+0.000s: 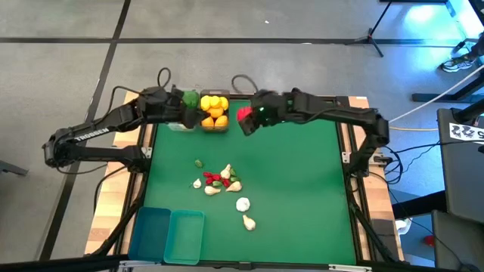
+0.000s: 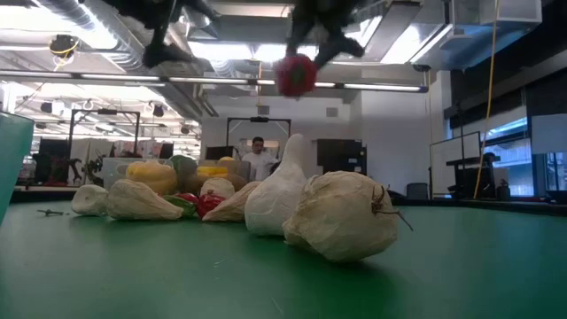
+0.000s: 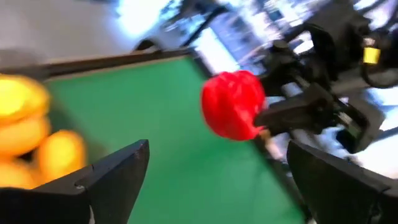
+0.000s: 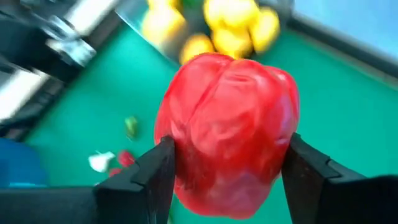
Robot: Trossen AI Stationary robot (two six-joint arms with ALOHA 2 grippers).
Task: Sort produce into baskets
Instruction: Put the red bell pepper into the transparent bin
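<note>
Right gripper (image 4: 227,177) pinches the red pepper (image 4: 229,134) in the air, just right of the filled basket (image 1: 214,125). Left gripper (image 3: 214,180), spread, moves at that basket's left edge, nearer it.

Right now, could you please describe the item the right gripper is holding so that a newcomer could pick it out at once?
Look to the far edge of the green table, just right of the clear basket heaped with yellow and orange produce. There the right gripper holds a red bell pepper in the air, clamped between its fingers. It is the only large red piece and the only one off the table.
</note>
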